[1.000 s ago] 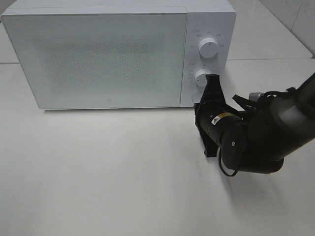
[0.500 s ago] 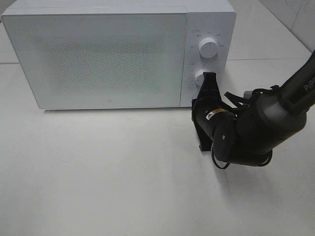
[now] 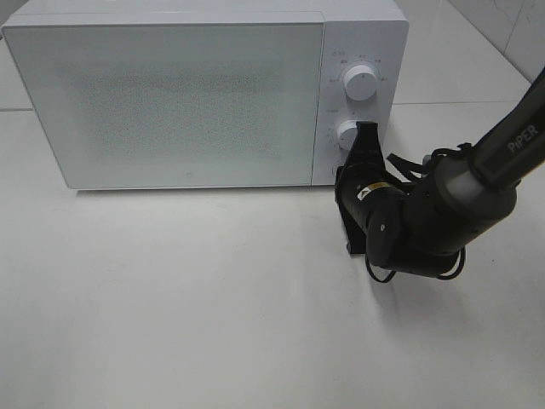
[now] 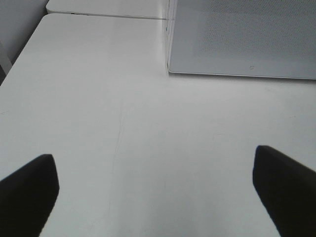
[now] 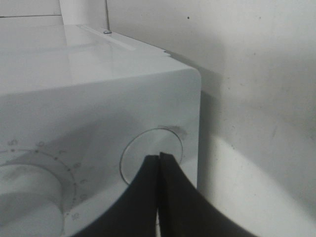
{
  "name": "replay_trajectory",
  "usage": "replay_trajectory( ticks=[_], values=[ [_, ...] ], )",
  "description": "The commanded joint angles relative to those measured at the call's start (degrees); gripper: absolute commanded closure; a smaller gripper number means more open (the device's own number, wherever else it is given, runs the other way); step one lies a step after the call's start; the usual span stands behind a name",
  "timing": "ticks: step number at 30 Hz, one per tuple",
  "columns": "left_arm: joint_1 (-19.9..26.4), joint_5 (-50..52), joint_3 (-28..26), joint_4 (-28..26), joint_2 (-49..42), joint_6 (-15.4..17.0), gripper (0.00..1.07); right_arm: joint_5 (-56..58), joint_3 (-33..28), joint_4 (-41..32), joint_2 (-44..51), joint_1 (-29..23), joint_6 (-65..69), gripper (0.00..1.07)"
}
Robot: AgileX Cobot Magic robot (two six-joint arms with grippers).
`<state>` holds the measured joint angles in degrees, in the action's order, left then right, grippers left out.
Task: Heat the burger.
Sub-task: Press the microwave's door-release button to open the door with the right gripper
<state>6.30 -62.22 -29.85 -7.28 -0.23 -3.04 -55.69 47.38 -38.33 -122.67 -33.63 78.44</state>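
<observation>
The burger is out of view. The white microwave (image 3: 170,102) stands at the back with its door closed. My right gripper (image 3: 366,129) is shut with nothing in it. Its tips are at the control panel, just below the lower knob (image 3: 347,132). In the right wrist view the closed fingertips (image 5: 159,157) rest against the round button (image 5: 140,148) at the panel's lower corner, beside a dial (image 5: 24,187). In the left wrist view my left gripper (image 4: 154,154) is open and empty over bare table, with the microwave's front (image 4: 242,39) ahead of it.
The upper knob (image 3: 361,83) sits above the lower one on the panel. White tabletop (image 3: 213,298) spreads in front of the microwave. A tiled wall (image 3: 511,34) shows at the back right.
The right arm has drawn in closer to the microwave's panel, with its shut tips staying at the spot under the lower knob. The microwave door remains closed.
</observation>
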Motion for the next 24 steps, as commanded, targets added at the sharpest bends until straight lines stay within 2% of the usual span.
replay_trajectory(
  ticks=[1,14,24],
  values=[
    [0.2,0.8,0.2,0.1,-1.0,0.3,0.07,-0.3,1.5,0.3,-0.6,0.3,0.0,1.07],
    [0.2,0.8,0.2,0.1,-1.0,0.3,0.07,-1.7,4.2,-1.5,-1.8,1.5,-1.1,1.07],
    [0.2,0.8,0.2,0.1,-1.0,0.3,0.07,-9.7,8.7,-2.2,-1.8,1.6,-1.1,1.07]
  ],
)
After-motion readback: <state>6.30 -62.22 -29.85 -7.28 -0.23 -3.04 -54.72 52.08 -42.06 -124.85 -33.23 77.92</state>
